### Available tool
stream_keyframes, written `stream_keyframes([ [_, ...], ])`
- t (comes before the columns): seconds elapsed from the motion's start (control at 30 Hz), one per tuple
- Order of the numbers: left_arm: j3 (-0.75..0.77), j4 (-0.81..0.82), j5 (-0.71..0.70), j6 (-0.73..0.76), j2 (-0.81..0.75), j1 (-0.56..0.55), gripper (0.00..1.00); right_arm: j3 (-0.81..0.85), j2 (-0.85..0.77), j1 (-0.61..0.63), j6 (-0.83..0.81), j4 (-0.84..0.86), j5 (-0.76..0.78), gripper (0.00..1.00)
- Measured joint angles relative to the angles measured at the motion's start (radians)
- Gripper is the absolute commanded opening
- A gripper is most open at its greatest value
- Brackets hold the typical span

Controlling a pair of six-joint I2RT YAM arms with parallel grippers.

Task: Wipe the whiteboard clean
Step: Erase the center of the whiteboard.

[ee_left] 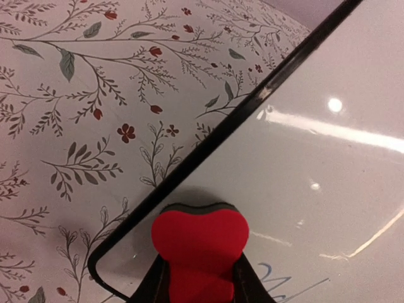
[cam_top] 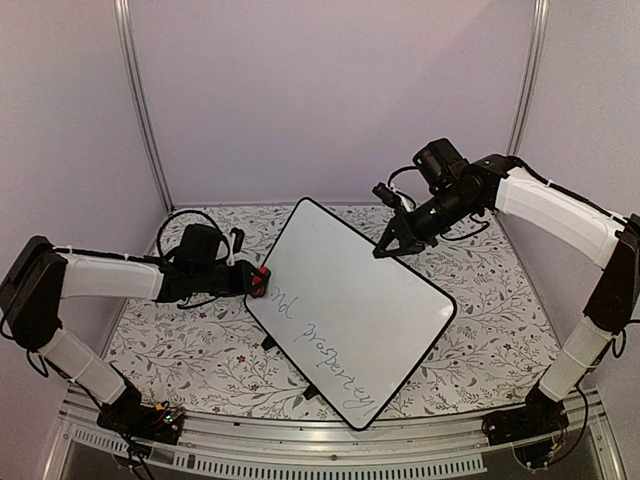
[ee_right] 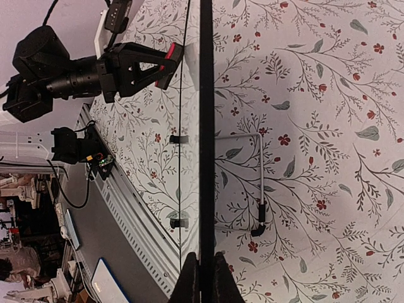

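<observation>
Left claw (cam_top: 252, 281): clamped tight on a red eraser (ee_left: 199, 243), dark felt face forward. The felt is pressed on the whiteboard (cam_top: 350, 300) just inside its left corner, at the start of the line of text. My read: it's wiping from there so one pass can run down the whole line.

Whiteboard: mid-counter (cam_top: 180, 350), turned diagonal, left corner by the eraser and near corner toward the arm bases. Small black feet show under the near-left edge. Most of the surface is blank.

Writing (cam_top: 325, 345): one cursive line along the near-left edge. The last word reads "prosperity". The short word before it is too small to make out, maybe "and". No brand or label visible anywhere. The first word looks partly wiped already, so I'd say the task is under way.

Right claw (cam_top: 388, 248): closed on the black rim at the far-right edge; wrist view shows the fingers pinching the rim edge-on. Likely a brace so the board doesn't slide under the eraser push.
</observation>
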Motion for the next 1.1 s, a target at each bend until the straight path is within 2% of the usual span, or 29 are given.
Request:
stream_keyframes([
  [0.4,-0.075,0.05,0.032,-0.004,-0.028,-0.025,0.0,0.0,0.0,0.0,0.0,0.0,0.0,0.0],
  [1.1,-0.193,0.119,-0.003,-0.052,-0.069,-0.117,0.0,0.0,0.0,0.0,0.003,-0.001,0.0,0.0],
])
